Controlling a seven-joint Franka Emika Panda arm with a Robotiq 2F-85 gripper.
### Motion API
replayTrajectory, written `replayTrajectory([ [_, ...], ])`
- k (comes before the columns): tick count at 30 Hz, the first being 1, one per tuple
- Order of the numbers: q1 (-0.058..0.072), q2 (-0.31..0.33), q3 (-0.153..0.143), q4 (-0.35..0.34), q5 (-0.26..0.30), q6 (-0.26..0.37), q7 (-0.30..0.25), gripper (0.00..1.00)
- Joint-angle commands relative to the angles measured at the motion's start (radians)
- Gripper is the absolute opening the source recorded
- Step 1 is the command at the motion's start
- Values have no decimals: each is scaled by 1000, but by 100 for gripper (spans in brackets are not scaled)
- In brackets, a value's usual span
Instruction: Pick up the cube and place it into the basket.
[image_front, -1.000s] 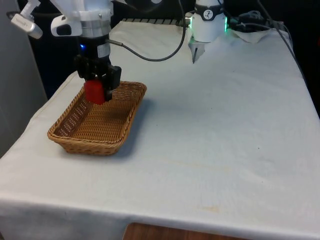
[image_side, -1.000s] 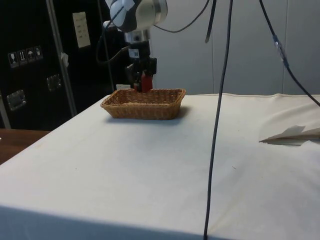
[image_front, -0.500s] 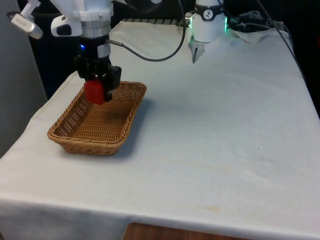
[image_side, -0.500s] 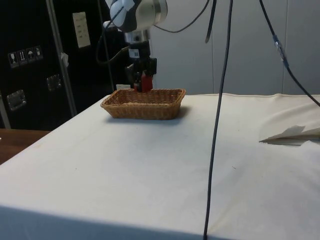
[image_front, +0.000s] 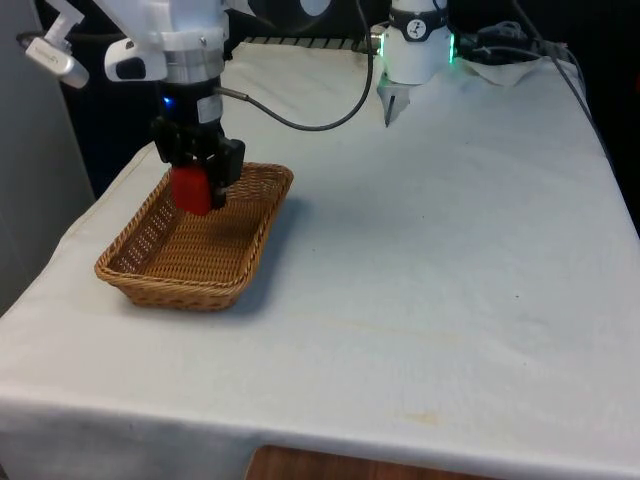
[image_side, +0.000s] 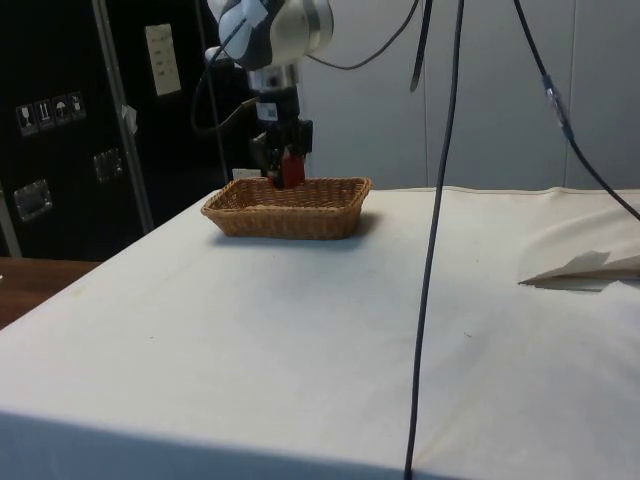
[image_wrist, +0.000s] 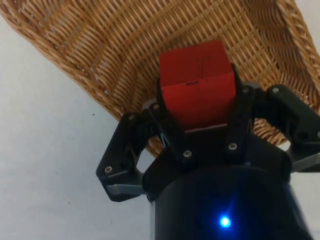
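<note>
A red cube (image_front: 191, 189) hangs over the far end of a woven wicker basket (image_front: 160, 272), held between the fingers of my black gripper (image_front: 194, 192). The gripper is shut on the cube. From the side, the cube (image_side: 291, 168) sits just above the basket's (image_side: 288, 210) rim at its far side. In the wrist view the cube (image_wrist: 197, 82) is clamped between the two fingers, with the basket's weave (image_wrist: 120, 40) directly beneath it.
The basket stands near the table's corner at the front view's left. A crumpled white cloth (image_side: 590, 268) lies at the far right in the side view. A black cable (image_side: 432, 230) hangs down in front of the side camera. Open white tablecloth (image_front: 430, 250) spreads to the front view's right.
The gripper with the red cube has dropped slightly lower towards the basket. The basket has not moved.
</note>
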Motion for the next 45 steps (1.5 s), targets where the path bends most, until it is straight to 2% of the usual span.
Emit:
replayTrajectory([
  [1, -4, 6, 4, 7, 6, 1, -2, 0],
  [4, -5, 13, 5, 11, 11, 4, -2, 0],
  [5, 0, 10, 0, 6, 5, 1, 0, 0],
  [6, -5, 15, 5, 12, 12, 5, -3, 0],
  [14, -5, 34, 7, 20, 30, 14, -7, 0],
  [15, 0, 30, 0, 15, 22, 7, -2, 0],
  [17, -6, 37, 8, 20, 34, 19, -7, 0],
  [22, -6, 47, 10, 19, 48, 30, -11, 0],
  [24, 0, 47, 2, 15, 43, 24, -7, 0],
  [25, -5, 51, 10, 19, 54, 33, -14, 0],
  [32, -5, 66, 12, 18, 76, 51, -21, 0],
  [33, 1, 64, 4, 15, 67, 42, -15, 0],
  [34, -5, 67, 12, 18, 78, 52, -22, 0],
  [36, -5, 73, 13, 18, 88, 57, -26, 0],
  [41, -3, 84, 12, 18, 106, 67, -34, 0],
  [42, 2, 83, 4, 15, 100, 59, -29, 0],
  [43, -3, 86, 12, 18, 109, 70, -36, 0],
  [45, -3, 92, 13, 18, 115, 74, -37, 0],
])
